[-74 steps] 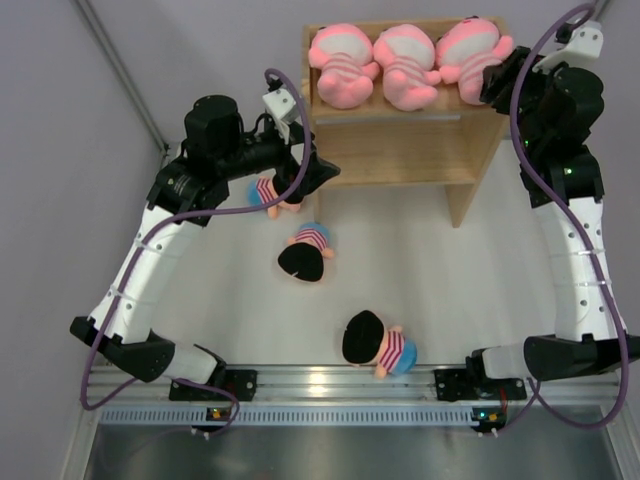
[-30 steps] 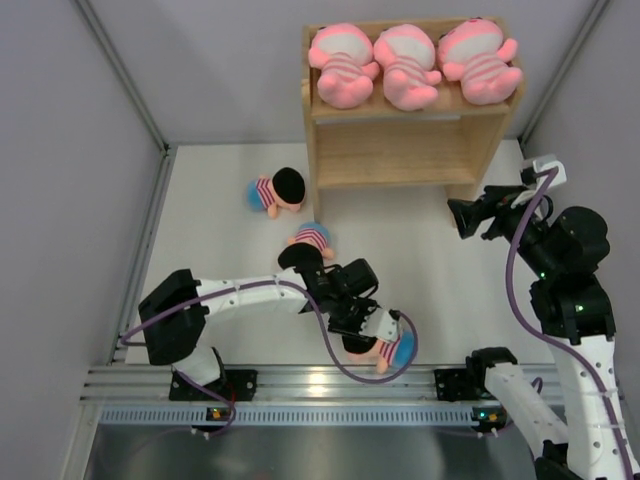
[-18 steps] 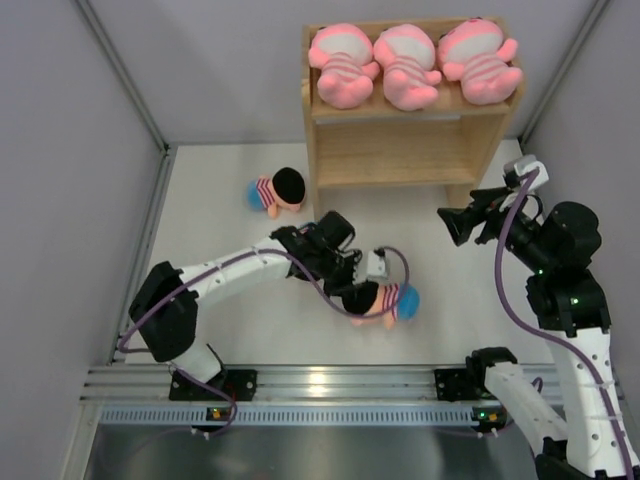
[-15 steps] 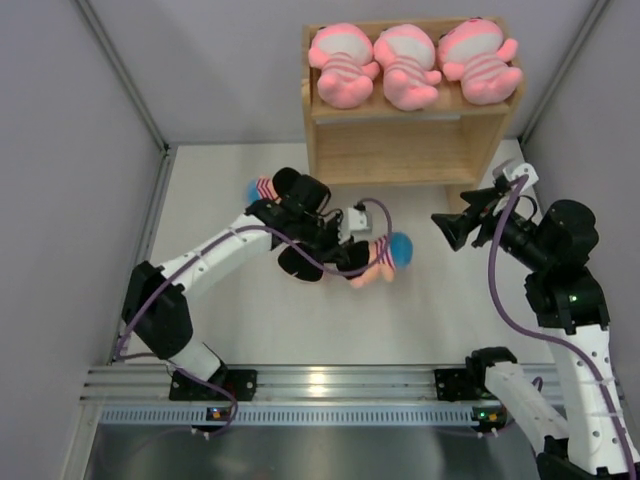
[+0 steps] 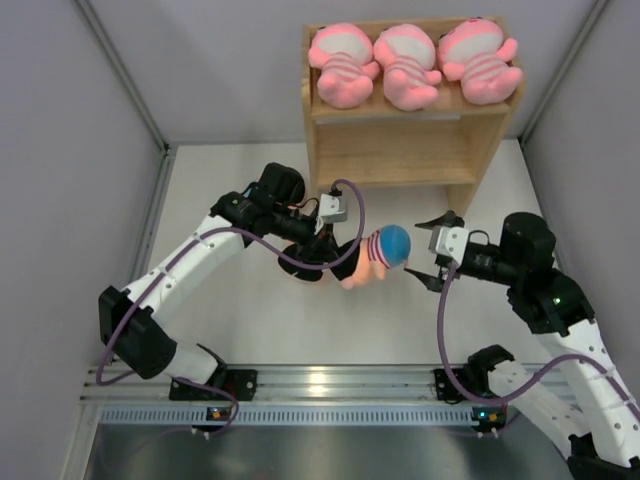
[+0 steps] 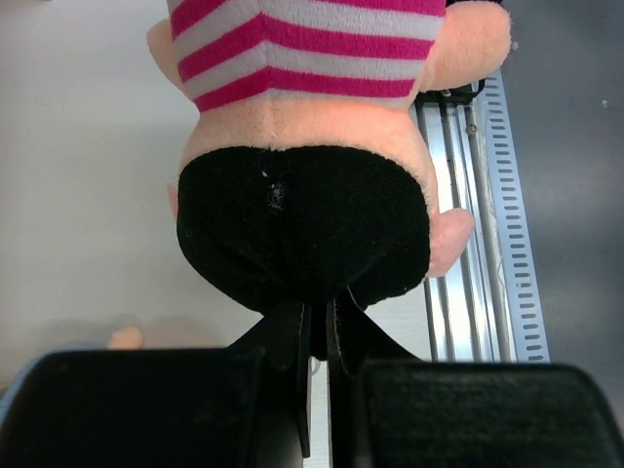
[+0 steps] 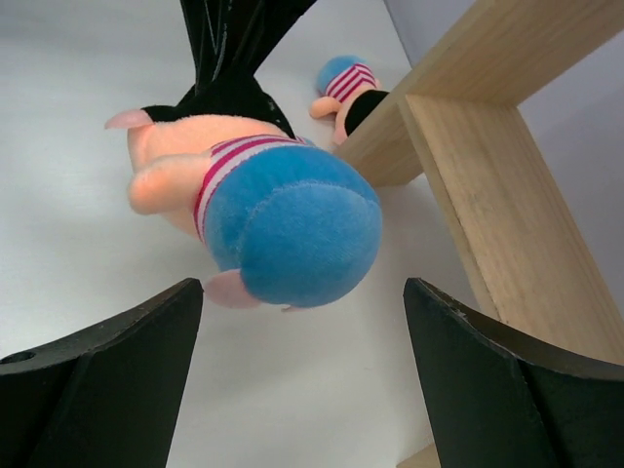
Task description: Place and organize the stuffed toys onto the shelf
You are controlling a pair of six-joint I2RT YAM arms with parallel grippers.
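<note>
From the top view, my left hand (image 5: 338,252) is clamped on the doll (image 5: 375,252) by its black hair. It holds the doll off the table (image 5: 230,330) with the blue shorts pointing at my right hand (image 5: 428,252), which is spread wide just beside them. The shelf (image 5: 400,150) stands behind, with three pink toys (image 5: 405,65) lined along its top tier. A second doll (image 5: 300,265) lies partly hidden under my left arm.

In the left wrist view, the fingers (image 6: 314,341) pinch only a tuft of hair at the crown, and the striped body hangs away from the camera. I judge that a shallow hold, so I would avoid any quick swing.

In the right wrist view, the open fingers (image 7: 107,380) sit on either side of the shorts (image 7: 292,234) without touching them. The shelf's side panel is close on the right, and a third doll (image 7: 343,86) lies by its foot.

This reads to me as a handover. I would push the right hand forward until its pads reach the striped waist rather than the rounded shorts. I would close it firmly, and only then let the left hand go. The lower tier seems the place for this doll, entered well apart from the side panel.
</note>
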